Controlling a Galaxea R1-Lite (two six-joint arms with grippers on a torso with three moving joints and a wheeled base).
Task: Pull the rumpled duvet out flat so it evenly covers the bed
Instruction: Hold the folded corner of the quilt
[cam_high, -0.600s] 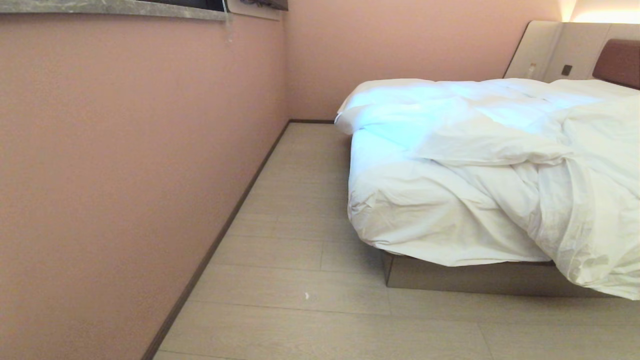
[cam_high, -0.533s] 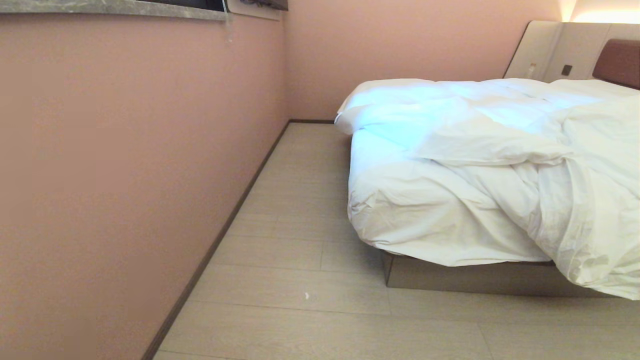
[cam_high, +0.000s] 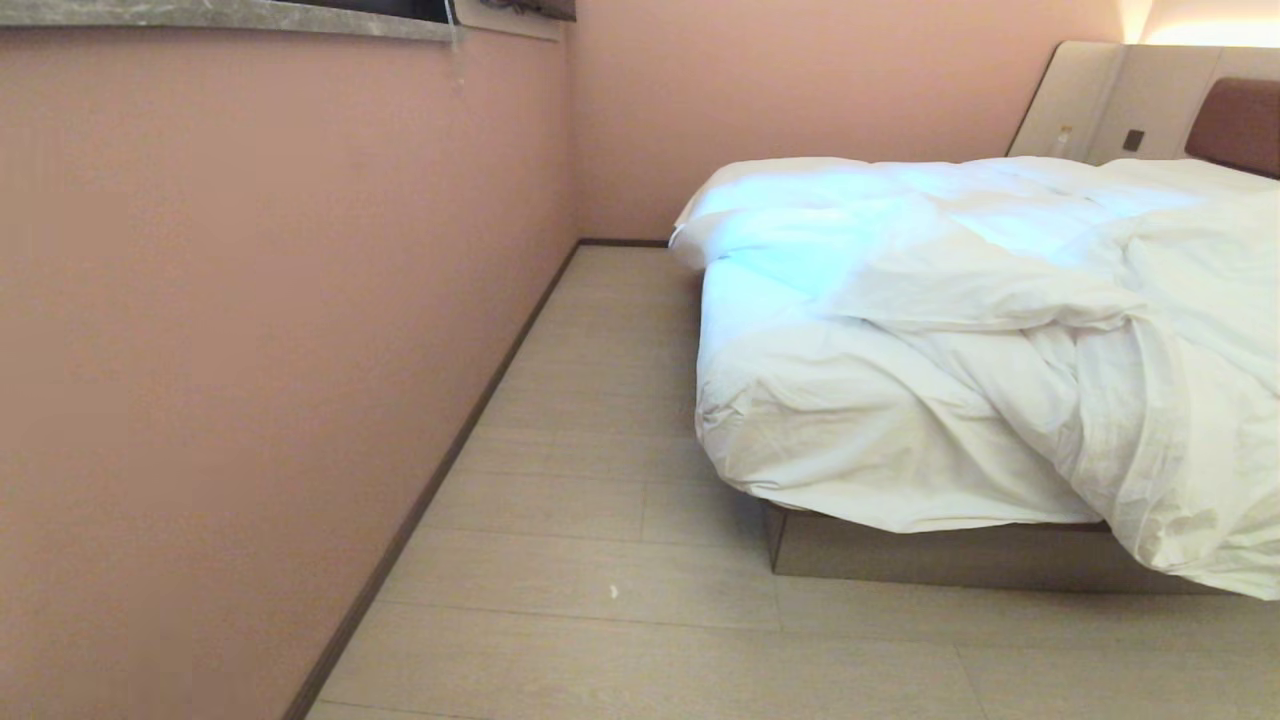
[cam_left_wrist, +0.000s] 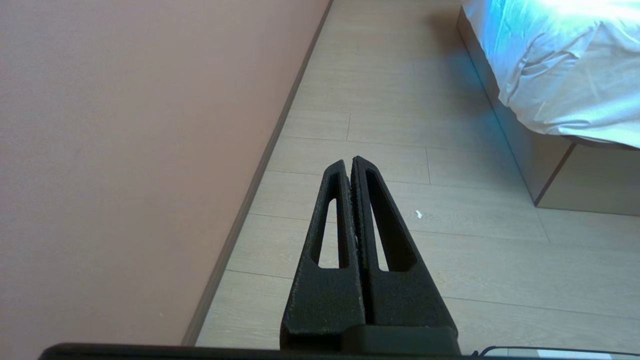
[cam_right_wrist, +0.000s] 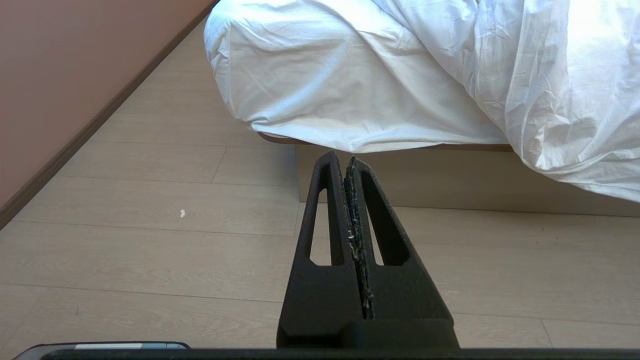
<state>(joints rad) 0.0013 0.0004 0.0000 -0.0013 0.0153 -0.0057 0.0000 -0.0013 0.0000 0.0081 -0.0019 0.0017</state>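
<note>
Creased white cloth duvet, matt pale wood-look floor

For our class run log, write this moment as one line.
left claw: shut, above floor | right claw: shut, empty | puffy white quilted duvet: rumpled | grey-brown box-base bed: unevenly covered

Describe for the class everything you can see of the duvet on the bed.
The duvet is white, thick and puffy, of creased cotton-like cloth. It lies rumpled in heaped folds across the bed, draped over the near corner, with one bunch hanging down past the grey-brown base on the right, above the floor. Neither gripper touches it.
</note>
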